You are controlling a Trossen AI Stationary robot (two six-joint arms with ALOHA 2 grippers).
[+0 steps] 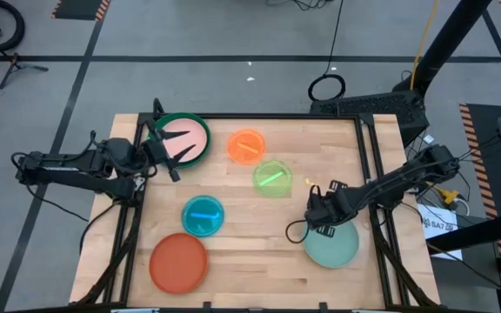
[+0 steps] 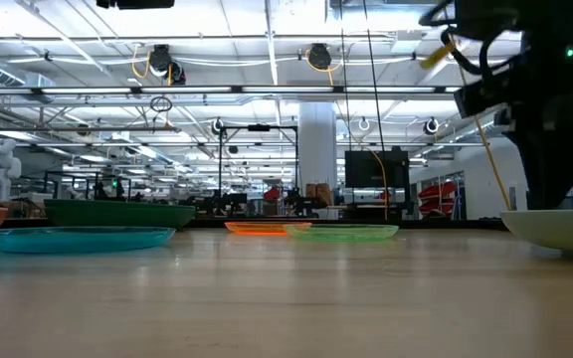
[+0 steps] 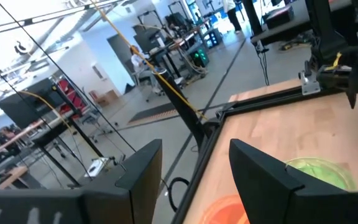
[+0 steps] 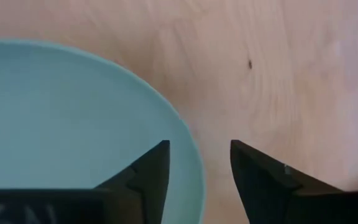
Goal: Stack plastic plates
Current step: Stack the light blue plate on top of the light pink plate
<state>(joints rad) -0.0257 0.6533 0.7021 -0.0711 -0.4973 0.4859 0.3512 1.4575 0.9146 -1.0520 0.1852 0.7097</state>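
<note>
Only right gripper active. Right gripper [image 4: 197,171] is down at the pale mint plate [image 1: 331,245], fingers apart straddling its rim, likely lining up an edge pinch to lift it. Left gripper [image 1: 174,149], fingers apart, hangs over the pink plate [image 1: 187,135] nested in the dark green plate [image 1: 171,120], probably the stack base. Labels only partly legible.

Probably a robotics lab: workbenches [image 3: 166,46], monitor [image 2: 376,169], ceiling trusses.
</note>
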